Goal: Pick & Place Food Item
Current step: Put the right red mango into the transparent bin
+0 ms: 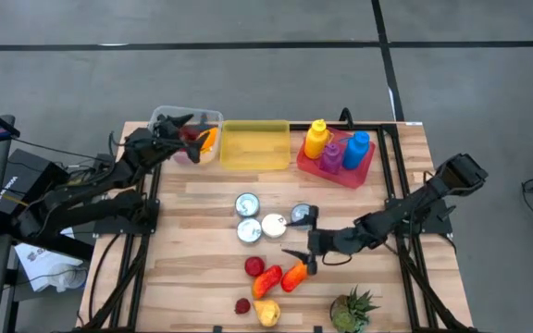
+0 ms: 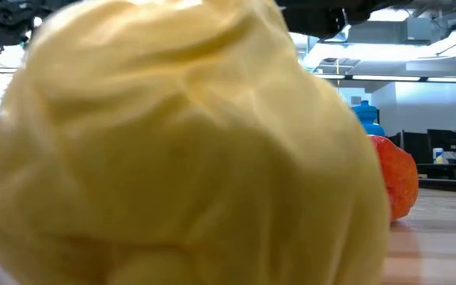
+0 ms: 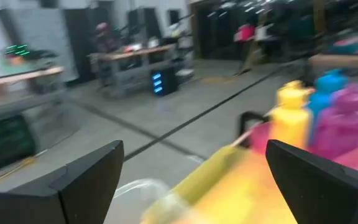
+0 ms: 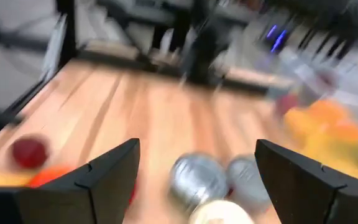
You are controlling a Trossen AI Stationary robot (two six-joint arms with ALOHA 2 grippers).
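From above, the left gripper (image 1: 189, 130) sits over the clear tub (image 1: 169, 118) at the table's (image 1: 192, 250) far left corner, fingers spread and holding nothing, with a bit of orange and red food (image 1: 204, 141) in the tub right by them. Next along the far edge is a yellow bin (image 1: 254, 145), then a red tray (image 1: 363, 170) with yellow, purple and blue bottles. The right gripper (image 1: 304, 236) is mid-table, jaws apart and empty, just beside four round tins (image 1: 247, 205) and just above an orange-red pepper (image 1: 293, 275). Near the front edge there's also a red tomato (image 1: 254, 266), another pepper (image 1: 266, 279), a small red fruit (image 1: 242, 305), a yellow pear-ish thing (image 1: 267, 314) and a pineapple (image 1: 352, 311). The table-level camera is basically all lumpy pale-yellow fruit (image 2: 180, 150), with an orange-red piece (image 2: 394, 178) peeking out beside it. The left wrist cam shows its two dark fingers (image 3: 86, 180) wide apart, with the yellow bin (image 3: 229, 186) and bottles (image 3: 291, 118) blurred beyond. The right wrist cam shows its fingers (image 4: 104, 177) apart with the tins (image 4: 194, 177) between them and a red fruit (image 4: 28, 151) off to one side.
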